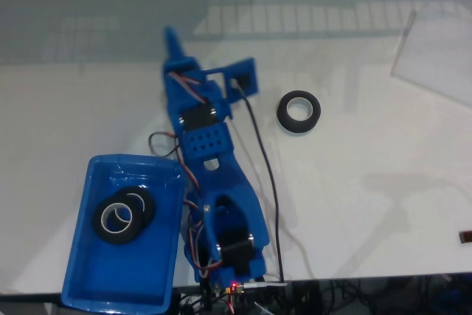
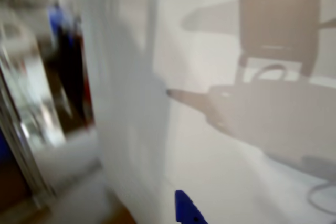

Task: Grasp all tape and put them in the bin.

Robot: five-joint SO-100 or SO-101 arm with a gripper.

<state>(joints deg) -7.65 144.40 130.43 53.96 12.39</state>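
The bin (image 1: pixel 81 271) sits at the near left corner of the white surface (image 1: pixel 369 204) in the fixed view, its long side running from the near edge toward the middle. Two tape rolls lie flat inside it, in the half farther from the near edge. One roll (image 1: pixel 110 219) lies partly on top of the other (image 1: pixel 145 203), so that the two black rings overlap, with the whitish core of the upper one showing. The rest of the bin's floor is bare blue plastic.

The third tape roll (image 1: pixel 299 112) lies flat on the open surface, well apart from the bin, roughly midway between the left and right edges and nearer the far edge. Its whitish core faces up.

The blue arm (image 1: pixel 214 182) stands just beside the bin's right wall and stretches away from the near edge toward the far edge. The claw (image 1: pixel 172 40) points at the far edge, its tip a narrow blue spike in the fixed view. The lone roll lies to the right of the claw and somewhat nearer the near edge, clearly apart from it. Nothing is between the fingers; whether they are wide or narrow I cannot tell.

In the wrist view a blue fingertip (image 2: pixel 186 211) enters from the bottom edge above the pale surface, where the arm's shadow (image 2: pixel 273 108) falls; the picture is blurred.
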